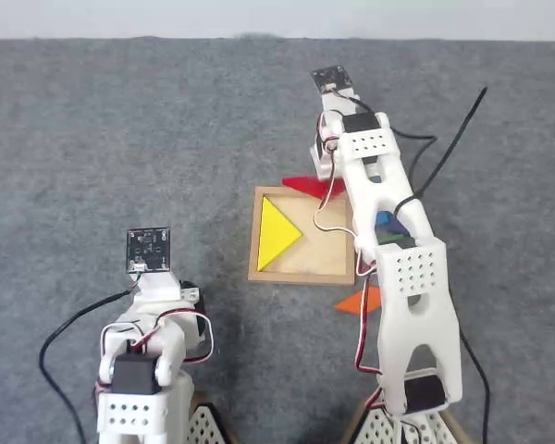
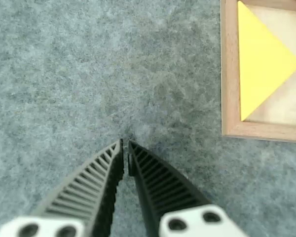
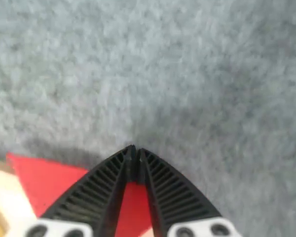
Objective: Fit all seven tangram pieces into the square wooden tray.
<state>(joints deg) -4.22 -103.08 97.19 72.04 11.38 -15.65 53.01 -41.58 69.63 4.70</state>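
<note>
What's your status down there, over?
Left gripper shut over carpet. Right gripper shut above red piece, by tray. Yellow triangle in tray. Right arm overhangs tray's edge.

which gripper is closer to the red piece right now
Right. The right gripper is directly over the red piece, at the wooden tray's far edge. The left gripper is over bare felt off the tray's left side, well away from it.
</note>
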